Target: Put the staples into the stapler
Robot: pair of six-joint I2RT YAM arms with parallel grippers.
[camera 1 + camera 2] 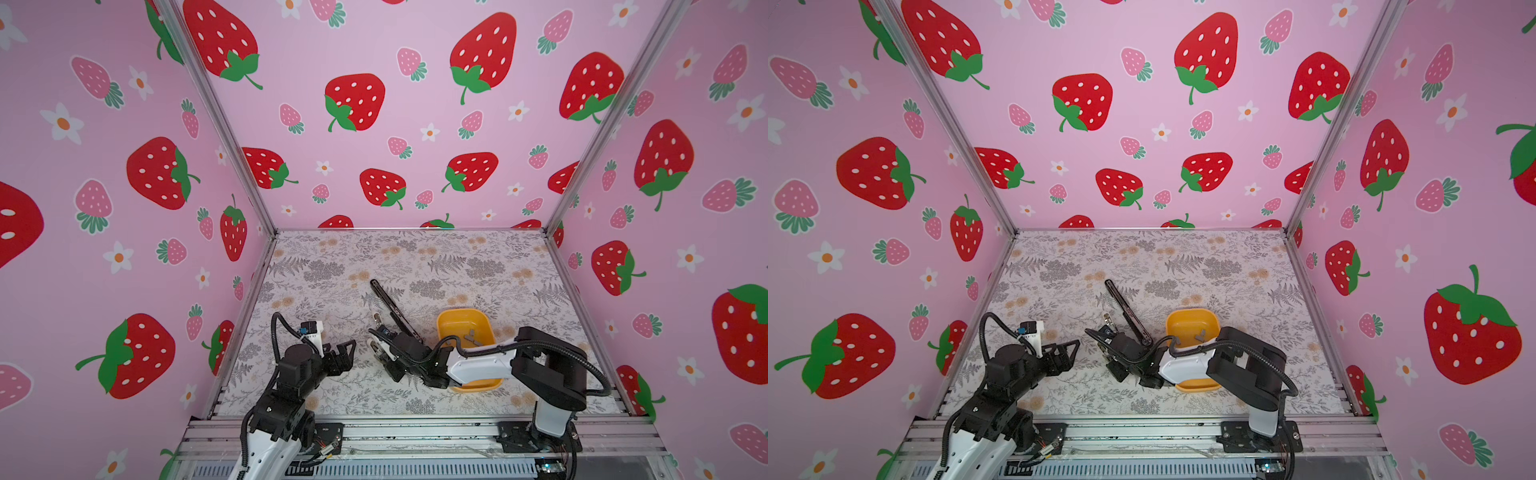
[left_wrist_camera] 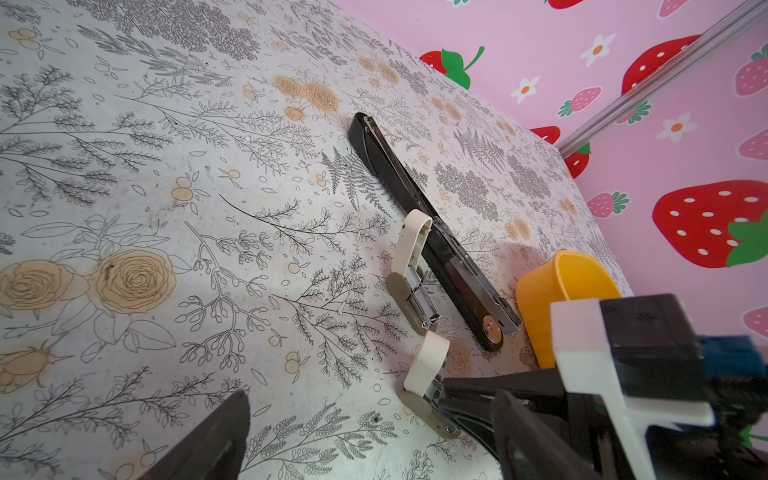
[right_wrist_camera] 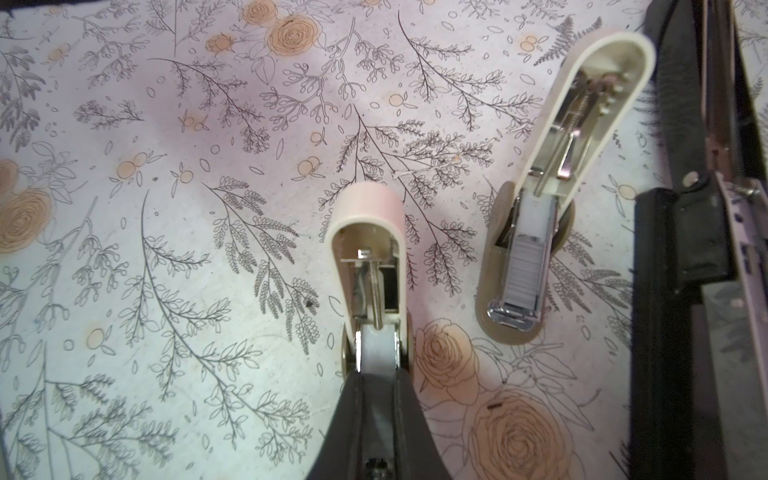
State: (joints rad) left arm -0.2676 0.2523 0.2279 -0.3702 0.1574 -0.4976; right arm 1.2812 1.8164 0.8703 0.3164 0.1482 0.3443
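Stapler (image 1: 392, 306) lay outside both sets of jaws, touched by neither. Right gripper (image 3: 377, 382) was closed tight at the channel of the nearer small white-topped stapler (image 3: 368, 257), on the black one's side away from the yellow bin (image 1: 441, 328); couldn't tell if it pinched anything. Left gripper (image 1: 349, 355) was spread wide over the table, farther still from the bin. Stapler sat just beside the bin, one end near its wall, running diagonally away toward the back. Black, slim, swung fully open and flat, metal channel exposed, round copper-coloured disc at the bin end. Staples (image 1: 471, 335): grey bits inside the bin. Second small stapler (image 3: 536, 216) lay open between the nearer one and the black stapler.
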